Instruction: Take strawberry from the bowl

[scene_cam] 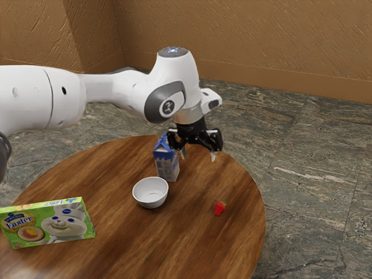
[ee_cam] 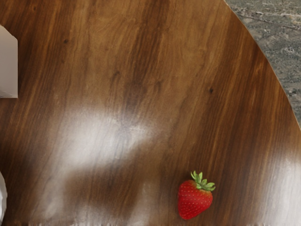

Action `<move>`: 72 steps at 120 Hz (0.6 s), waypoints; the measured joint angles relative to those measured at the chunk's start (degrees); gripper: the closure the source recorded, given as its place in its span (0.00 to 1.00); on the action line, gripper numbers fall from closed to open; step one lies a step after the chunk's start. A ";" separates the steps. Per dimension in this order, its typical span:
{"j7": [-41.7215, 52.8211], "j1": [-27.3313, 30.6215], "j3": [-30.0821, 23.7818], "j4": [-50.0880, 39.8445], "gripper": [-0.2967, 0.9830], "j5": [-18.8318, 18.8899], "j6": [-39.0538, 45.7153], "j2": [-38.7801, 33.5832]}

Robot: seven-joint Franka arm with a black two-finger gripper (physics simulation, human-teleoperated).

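My gripper hangs well above the table, its two fingers spread apart with nothing between them. The red strawberry with green leaves lies on the bare wood, lower than the gripper and toward the exterior view's right of the white bowl. The bowl's visible inside holds nothing. In the wrist view the strawberry rests on its side, and a sliver of the bowl shows at the picture's border.
A blue and white milk carton stands behind the bowl, close to the gripper. A green Easter box stands at the exterior view's lower left. The round table has a curved edge beyond the strawberry.
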 joint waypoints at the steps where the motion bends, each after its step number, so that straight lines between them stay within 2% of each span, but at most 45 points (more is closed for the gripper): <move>1: 0.02 0.02 0.15 0.00 0.27 0.19 -0.40 -0.43; 38: 0.49 0.87 4.68 0.18 0.24 7.11 -15.92 -17.19; 53: 1.64 1.12 6.65 1.87 0.24 8.90 -20.45 -18.83; 72: 6.51 1.85 9.21 4.99 0.23 9.95 -23.60 -17.61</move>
